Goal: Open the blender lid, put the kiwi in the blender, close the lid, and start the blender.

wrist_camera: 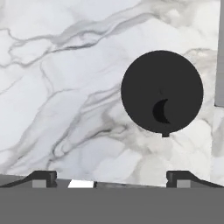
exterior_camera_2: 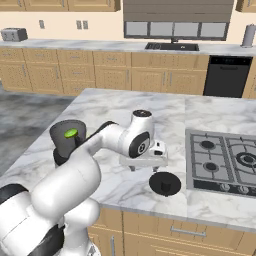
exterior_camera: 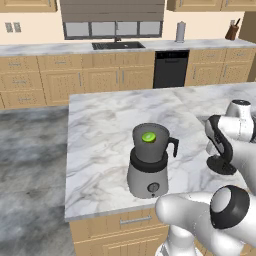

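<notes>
At the upper right of the hand view the blender lid lies flat on the marble counter, my jaws wide and empty above it. The kiwi already sits in the open blender. I'd centre on the lid's knob before descending.

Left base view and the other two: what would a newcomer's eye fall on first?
The bright green kiwi sitting inside the open, lidless blender near the marble island's front edge. Next, the blender lid, a black disc lying flat on the counter between the blender and the stove, with the open gripper above it.
</notes>
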